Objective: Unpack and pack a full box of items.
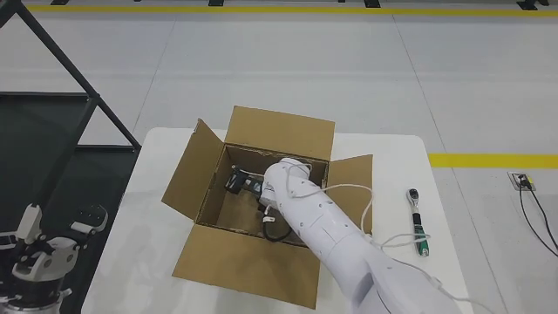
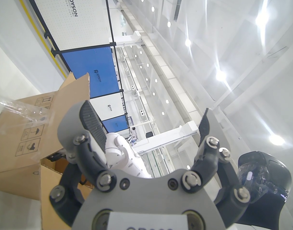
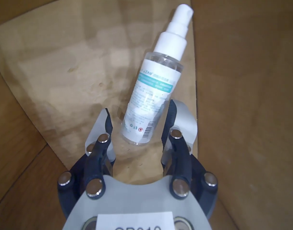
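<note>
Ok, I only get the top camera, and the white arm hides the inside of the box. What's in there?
Observer: A spray bottle, lying flat on the floor of the box.
Operator: Did the arm grab it?
Observer: Not yet. The right gripper is open, with a finger on each side of the bottle's bottom end.
Operator: And the other hand?
Observer: The left gripper is open and empty, pointing upward.
</note>
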Action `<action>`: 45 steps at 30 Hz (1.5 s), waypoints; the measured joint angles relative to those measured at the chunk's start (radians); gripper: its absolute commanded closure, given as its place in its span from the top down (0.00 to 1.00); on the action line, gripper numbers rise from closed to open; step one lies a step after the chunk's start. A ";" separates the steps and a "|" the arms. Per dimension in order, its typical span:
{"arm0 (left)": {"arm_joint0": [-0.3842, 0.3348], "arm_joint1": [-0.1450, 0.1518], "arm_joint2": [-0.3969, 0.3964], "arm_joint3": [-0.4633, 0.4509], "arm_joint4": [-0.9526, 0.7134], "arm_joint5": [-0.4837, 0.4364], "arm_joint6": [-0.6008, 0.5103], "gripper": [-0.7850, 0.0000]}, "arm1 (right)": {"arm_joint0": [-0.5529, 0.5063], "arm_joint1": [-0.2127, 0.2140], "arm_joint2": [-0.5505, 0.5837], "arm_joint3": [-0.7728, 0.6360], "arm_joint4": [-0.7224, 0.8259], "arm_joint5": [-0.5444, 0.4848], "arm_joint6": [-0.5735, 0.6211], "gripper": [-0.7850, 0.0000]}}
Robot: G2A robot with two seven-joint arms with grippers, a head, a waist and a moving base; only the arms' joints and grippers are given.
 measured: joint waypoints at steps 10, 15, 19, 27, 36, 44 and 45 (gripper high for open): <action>-0.008 0.000 0.001 0.005 0.004 0.007 -0.002 1.00 | -0.020 0.001 0.026 -0.005 0.033 0.119 0.008 0.54; -0.009 0.000 0.002 0.006 0.004 0.007 0.000 1.00 | -0.029 -0.001 0.033 -0.006 0.036 0.183 0.003 0.45; -0.009 -0.001 0.003 0.006 0.005 0.007 0.001 1.00 | -0.036 -0.003 0.037 -0.006 0.035 0.233 0.010 0.46; -0.009 -0.001 0.002 0.008 0.003 0.004 -0.003 1.00 | -0.043 -0.003 0.045 -0.003 0.033 0.251 0.025 0.38; -0.003 -0.002 0.000 0.004 0.002 0.002 -0.008 1.00 | -0.035 0.007 0.063 0.000 0.047 0.193 0.001 0.00; -0.015 -0.001 0.013 -0.005 0.016 0.015 -0.017 1.00 | -0.024 0.025 0.080 0.011 0.061 0.110 -0.017 0.00; -0.017 -0.001 0.015 -0.007 0.019 0.017 -0.018 1.00 | -0.025 0.028 0.082 0.012 0.062 0.097 -0.022 0.00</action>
